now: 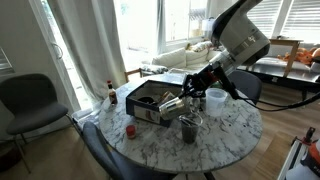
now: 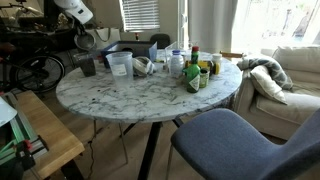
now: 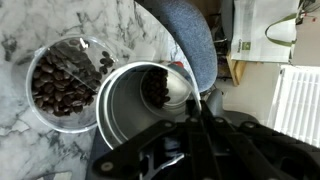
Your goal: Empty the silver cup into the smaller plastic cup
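End effector was clamped on silver cup; cup tipped straight ahead of it, rim just above smaller cup.

arm: white-grey shell, dark joints | gripper: black

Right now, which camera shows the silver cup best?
The wrist view: it looks straight into the silver cup, tilted, with dark beans inside. In both exterior views it is small, far off, its inside hidden or only partly seen.
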